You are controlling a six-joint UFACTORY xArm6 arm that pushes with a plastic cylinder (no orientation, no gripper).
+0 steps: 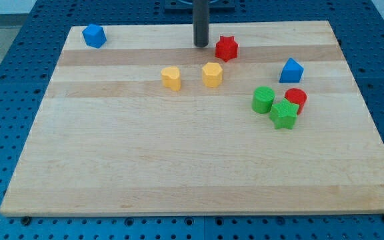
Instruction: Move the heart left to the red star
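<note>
My tip (201,45) rests on the board near the view's top centre, just left of the red star (227,48) and apart from it. The yellow heart (171,78) lies below and to the left of my tip, well clear of it. A second yellow block (212,75), angular like a hexagon, sits right of the heart, below the tip and the red star.
A blue block (94,35) sits at the top left corner of the wooden board (179,173). At the right are a blue triangle (291,70), a green cylinder (263,99), a red cylinder (296,99) and a green star (284,114), clustered together.
</note>
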